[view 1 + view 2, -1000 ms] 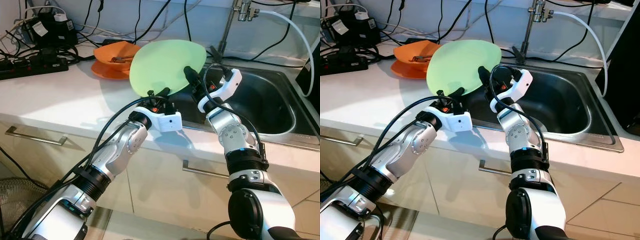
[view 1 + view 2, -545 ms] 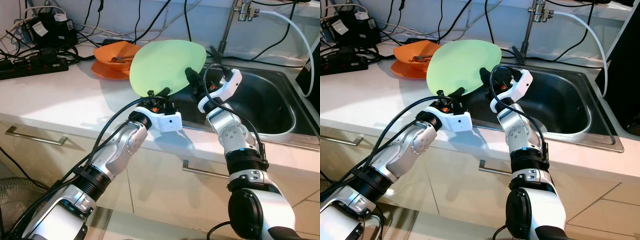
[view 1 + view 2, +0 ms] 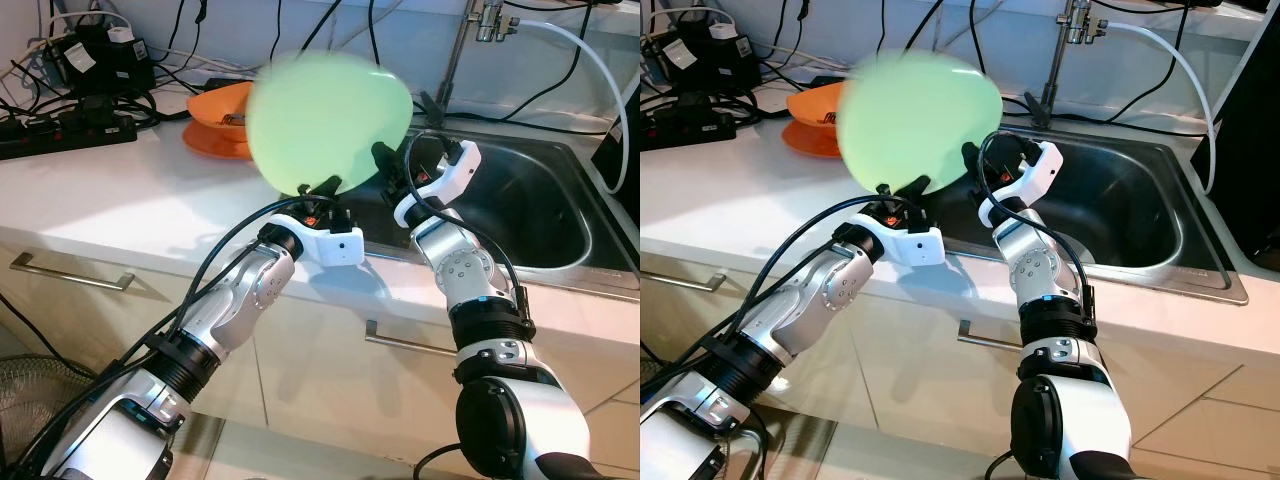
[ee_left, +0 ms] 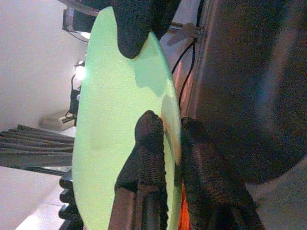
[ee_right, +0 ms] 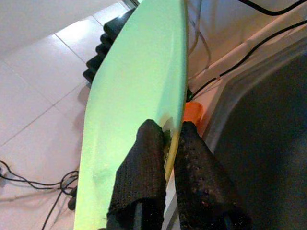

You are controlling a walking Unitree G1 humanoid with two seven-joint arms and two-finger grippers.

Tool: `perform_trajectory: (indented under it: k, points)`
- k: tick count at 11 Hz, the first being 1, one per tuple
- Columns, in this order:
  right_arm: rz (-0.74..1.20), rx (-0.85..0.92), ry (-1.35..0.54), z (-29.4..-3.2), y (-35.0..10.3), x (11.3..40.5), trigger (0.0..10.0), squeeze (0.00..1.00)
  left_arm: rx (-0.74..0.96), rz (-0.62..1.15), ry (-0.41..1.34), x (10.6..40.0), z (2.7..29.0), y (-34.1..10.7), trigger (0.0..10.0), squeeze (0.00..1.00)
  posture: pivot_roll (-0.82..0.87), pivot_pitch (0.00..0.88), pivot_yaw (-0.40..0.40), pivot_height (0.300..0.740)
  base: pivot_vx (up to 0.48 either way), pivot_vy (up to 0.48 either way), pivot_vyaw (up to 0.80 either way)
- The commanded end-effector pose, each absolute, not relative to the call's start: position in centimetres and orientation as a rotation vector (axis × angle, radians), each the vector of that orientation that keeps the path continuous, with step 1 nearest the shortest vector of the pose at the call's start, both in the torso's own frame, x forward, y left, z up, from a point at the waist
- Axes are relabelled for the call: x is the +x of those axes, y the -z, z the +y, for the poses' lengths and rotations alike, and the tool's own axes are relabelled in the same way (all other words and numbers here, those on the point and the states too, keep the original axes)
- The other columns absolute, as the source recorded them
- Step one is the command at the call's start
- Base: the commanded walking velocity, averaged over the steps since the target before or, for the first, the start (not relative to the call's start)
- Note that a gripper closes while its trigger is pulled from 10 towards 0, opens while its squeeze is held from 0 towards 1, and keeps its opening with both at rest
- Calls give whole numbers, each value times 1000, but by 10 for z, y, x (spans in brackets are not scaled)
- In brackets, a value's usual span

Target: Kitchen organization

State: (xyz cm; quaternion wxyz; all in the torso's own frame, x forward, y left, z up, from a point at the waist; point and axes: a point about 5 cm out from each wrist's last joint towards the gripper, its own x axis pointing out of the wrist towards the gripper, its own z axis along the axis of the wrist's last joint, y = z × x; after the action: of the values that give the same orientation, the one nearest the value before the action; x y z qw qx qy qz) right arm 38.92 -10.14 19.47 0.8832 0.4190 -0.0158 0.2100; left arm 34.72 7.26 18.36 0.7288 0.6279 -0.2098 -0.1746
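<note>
Fingers [image 4: 148, 158] of the left gripper [image 3: 318, 187] pinched the green plate's [image 3: 325, 120] lower rim; the right gripper [image 3: 385, 165] nipped its edge nearest the sink [image 3: 530, 200]. That plate stood tilted, blurred, above the white bench [image 3: 110, 195], before an orange bowl [image 3: 218, 115] and tangled cables.

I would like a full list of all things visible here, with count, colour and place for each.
plate: one, light green, held up on edge over the counter's sink-side end, blurred
dishes: a stack, orange, on the counter behind the plate
sink: one, steel, right of the counter
faucet: one, metal, behind the sink
power strips: black, with cables, far left of the counter
left gripper: shut on the plate's lower rim
right gripper: shut on the plate's right rim
</note>
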Motion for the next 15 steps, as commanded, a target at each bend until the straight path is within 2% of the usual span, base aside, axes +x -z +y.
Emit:
perform_trajectory:
  k: [1, 5, 7, 8, 9, 11, 14, 15]
  points:
    - [-26, 874, -432, -101, -195, 390, 0, 0, 1370, -562, 346, 346, 66, -205, 10000, 1000, 244, 0, -35, 740, 0, 0, 0]
    - [-24, 891, -407, -102, -193, 391, 0, 0, 1357, -571, 357, 345, 65, -206, 10000, 1000, 244, 0, -36, 740, 0, 0, 0]
    - [-37, 942, -281, -115, -193, 396, 0, 0, 1352, -574, 361, 344, 64, -206, 10000, 1000, 246, 0, -37, 740, 0, 0, 0]
    - [-50, 955, -198, -124, -193, 399, 0, 0, 1337, -561, 374, 344, 64, -204, 10000, 859, 246, 0, -37, 740, 0, 0, 0]
    - [-74, 1005, -109, -137, -195, 402, 0, 0, 1326, -552, 388, 343, 63, -202, 10000, 0, 246, 0, -38, 740, 0, 0, 0]
    - [-125, 1082, -1, -155, -198, 405, 0, 0, 1320, -550, 389, 343, 62, -201, 10000, 0, 248, 0, -40, 740, 0, 0, 0]
    - [-172, 1091, 98, -171, -199, 405, 0, 0, 1285, -528, 387, 342, 64, -200, 10000, 0, 250, 0, -40, 740, 0, 0, 0]
    - [-188, 978, 122, -177, -200, 405, 0, 0, 1060, -413, 395, 344, 69, -193, 10000, 0, 252, 0, -42, 740, 0, 0, 0]
